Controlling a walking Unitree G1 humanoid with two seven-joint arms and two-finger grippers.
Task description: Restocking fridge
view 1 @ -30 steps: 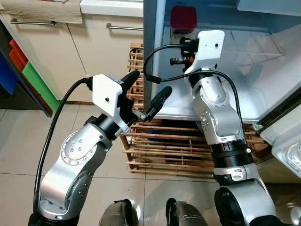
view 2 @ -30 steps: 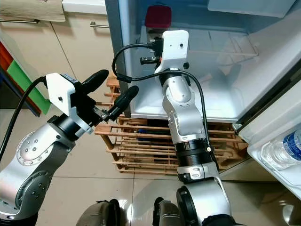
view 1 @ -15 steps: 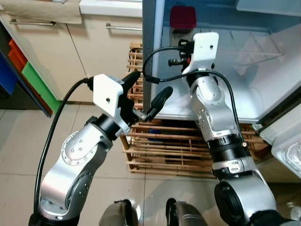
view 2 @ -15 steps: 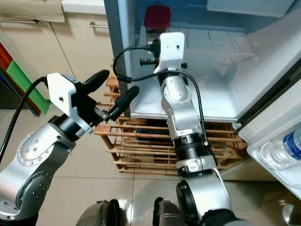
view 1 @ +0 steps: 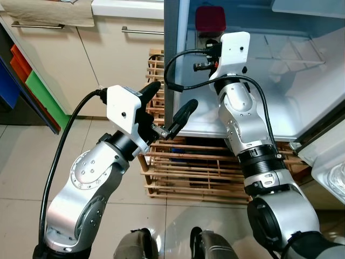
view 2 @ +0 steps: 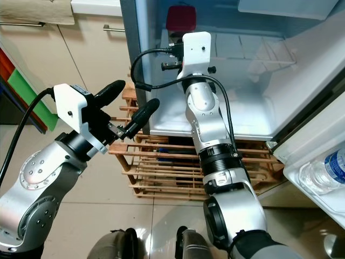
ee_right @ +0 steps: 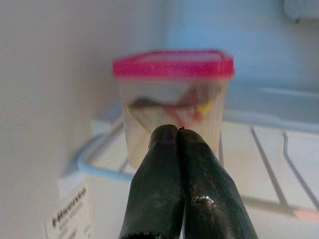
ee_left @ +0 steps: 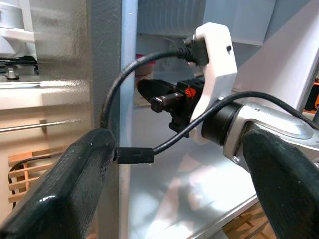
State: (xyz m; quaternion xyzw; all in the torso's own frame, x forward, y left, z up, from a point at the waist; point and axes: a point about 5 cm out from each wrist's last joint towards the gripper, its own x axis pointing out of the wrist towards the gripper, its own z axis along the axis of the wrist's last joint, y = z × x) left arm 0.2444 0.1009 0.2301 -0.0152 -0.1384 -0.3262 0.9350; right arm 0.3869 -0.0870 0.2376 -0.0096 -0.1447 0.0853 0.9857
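Observation:
A clear container with a red lid (view 1: 210, 20) stands upright on the wire shelf (view 1: 294, 51) at the fridge's back left corner. My right gripper (ee_right: 178, 130) reaches into the fridge and sits just in front of that container (ee_right: 172, 99), apart from it. Its fingers (ee_left: 152, 93) are pressed together with nothing between them. My left gripper (view 1: 172, 96) hangs open and empty outside the fridge, by the front edge of its left wall (view 1: 171, 65), above the wooden crate (view 1: 199, 167).
The fridge's white floor shelf (view 1: 302, 97) lies to the right of my right arm. The open fridge door (view 2: 318, 145) at the right holds a water bottle (view 2: 323, 172). Kitchen cabinets (view 1: 108, 59) and coloured bins (view 1: 32, 89) stand to the left.
My right wrist has shifted slightly further into the fridge. The left arm and the container have stayed put.

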